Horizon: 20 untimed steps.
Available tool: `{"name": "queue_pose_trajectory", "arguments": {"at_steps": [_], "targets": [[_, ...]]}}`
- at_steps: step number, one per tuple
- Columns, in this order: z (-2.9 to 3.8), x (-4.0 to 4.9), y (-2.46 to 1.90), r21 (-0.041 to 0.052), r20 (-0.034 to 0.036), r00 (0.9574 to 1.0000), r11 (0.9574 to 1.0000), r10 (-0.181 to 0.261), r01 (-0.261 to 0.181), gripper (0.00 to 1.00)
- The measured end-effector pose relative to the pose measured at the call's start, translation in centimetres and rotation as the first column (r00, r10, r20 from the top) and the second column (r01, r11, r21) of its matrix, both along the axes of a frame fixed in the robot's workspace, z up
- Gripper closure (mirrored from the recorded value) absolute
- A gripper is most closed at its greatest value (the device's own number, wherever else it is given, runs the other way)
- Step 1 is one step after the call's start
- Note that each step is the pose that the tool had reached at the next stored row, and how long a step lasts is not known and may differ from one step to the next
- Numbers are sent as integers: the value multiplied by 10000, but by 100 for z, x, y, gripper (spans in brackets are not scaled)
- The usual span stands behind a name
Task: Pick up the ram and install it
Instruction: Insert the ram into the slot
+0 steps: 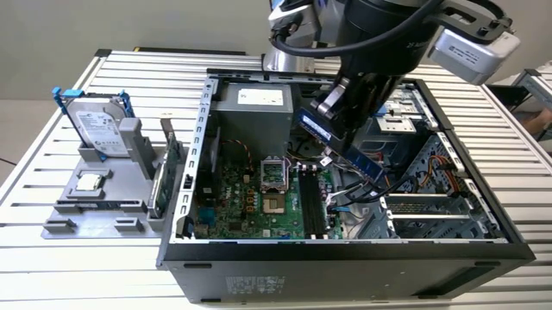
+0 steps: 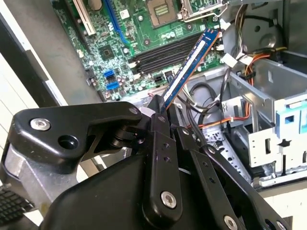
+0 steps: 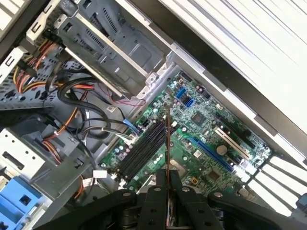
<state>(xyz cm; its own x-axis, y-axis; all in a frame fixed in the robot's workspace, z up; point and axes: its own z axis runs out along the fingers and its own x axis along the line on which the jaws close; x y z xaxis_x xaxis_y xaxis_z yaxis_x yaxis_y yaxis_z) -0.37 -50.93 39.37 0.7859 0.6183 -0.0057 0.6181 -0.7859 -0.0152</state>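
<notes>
My gripper (image 1: pixel 333 119) is shut on the ram (image 1: pixel 350 155), a long thin blue-dark stick held tilted in the air inside the open computer case (image 1: pixel 345 248). The stick hangs above the motherboard (image 1: pixel 250 206), over and slightly to the exterior view's right of the long black memory slots (image 1: pixel 312 201). In the second wrist view the ram (image 2: pixel 192 60) sticks out from the gripper (image 2: pixel 160 112) toward the slots (image 2: pixel 158 52). The first wrist view has the ram (image 3: pixel 168 143) edge-on, rising from the gripper (image 3: pixel 169 184) beside the slots (image 3: pixel 144 148).
A bundle of cables (image 1: pixel 366 190) and a metal drive cage (image 1: pixel 431 210) lie right of the slots. The power supply (image 1: pixel 250 110) sits behind the slots and the processor socket (image 1: pixel 274 174) left of them. Outside the case, a grey stand (image 1: pixel 95 200) holds a hard drive (image 1: pixel 97 126) and a green card (image 1: pixel 168 171).
</notes>
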Motion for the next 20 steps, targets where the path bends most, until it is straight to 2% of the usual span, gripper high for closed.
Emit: {"name": "queue_pose_trajectory", "arguments": {"at_steps": [5,10,15,20], "targets": [[-1,0,0,0,0,9983,9983,-575,575,100],[-1,1,0,0,0,9932,9932,-1163,1163,100],[-2,1,0,0,0,9837,9837,-1797,1797,100],[-2,1,0,0,0,9709,9709,-2395,2395,100]]}}
